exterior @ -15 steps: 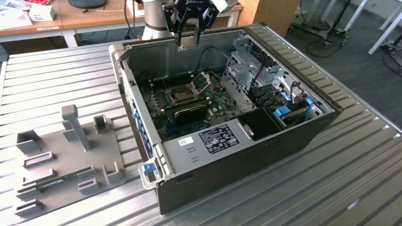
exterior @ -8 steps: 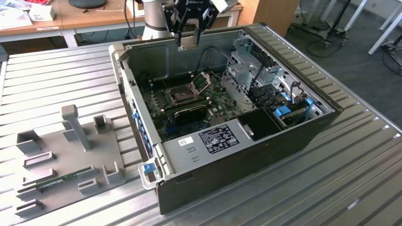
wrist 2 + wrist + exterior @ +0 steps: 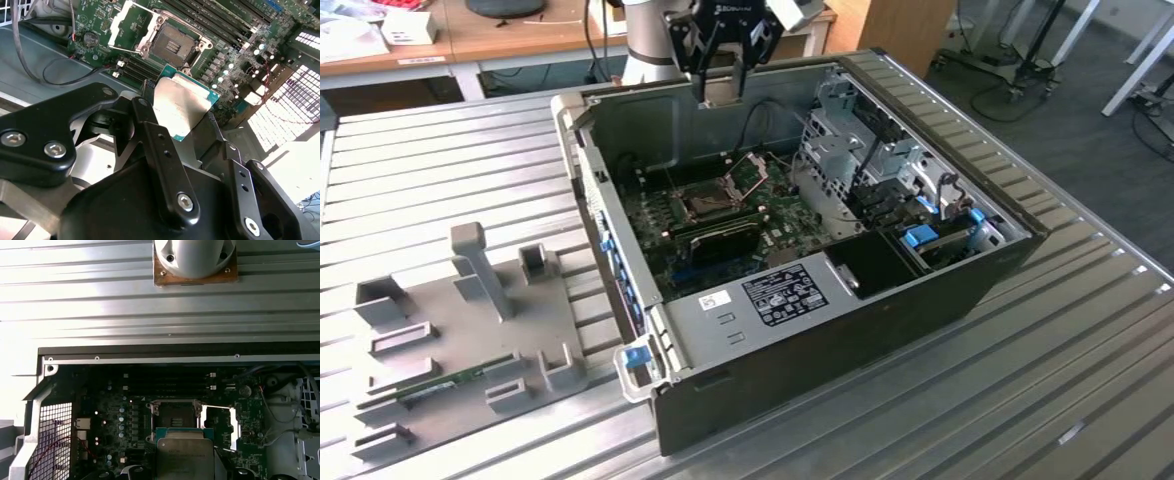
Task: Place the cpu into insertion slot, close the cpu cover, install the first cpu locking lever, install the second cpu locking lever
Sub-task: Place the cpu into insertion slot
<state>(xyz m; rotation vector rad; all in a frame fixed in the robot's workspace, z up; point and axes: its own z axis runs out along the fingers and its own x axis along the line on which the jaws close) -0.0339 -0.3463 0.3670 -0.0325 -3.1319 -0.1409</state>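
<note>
**CPU held in gripper above open socket; not seated**

1. Gripper. In the exterior view the gripper [image 3: 718, 96] hangs over the open computer case [image 3: 854, 330], near the wall that lies at the top of that view and well above the green board [image 3: 781, 238]. Its black fingers [image 3: 155, 145] are pinched on two opposite edges of the cpu [image 3: 182, 107].

2. CPU. The chip is carried clear of the board with its dull metal top facing the cameras in both wrist views [image 3: 187, 457]. A strip of its green edge shows along one side. It touches nothing but the fingers.

3. Insertion slot. The insertion slot [image 3: 172, 46] is bare, and its black contact field is exposed inside the silvery rim (no chip in it). In the first wrist view it lies just beyond the held chip [image 3: 176, 415].

4. CPU cover. The cpu cover [image 3: 125, 25] is swung open on its hinge and stands to one side of the slot, its square window plain to see.

5. Surroundings. Long black memory slots [image 3: 165, 382] run beside the socket. The case rests on a slatted metal table [image 3: 440, 170]. A grey fixture [image 3: 467, 320] sits on the table at the exterior view's left, apart from the case.
</note>
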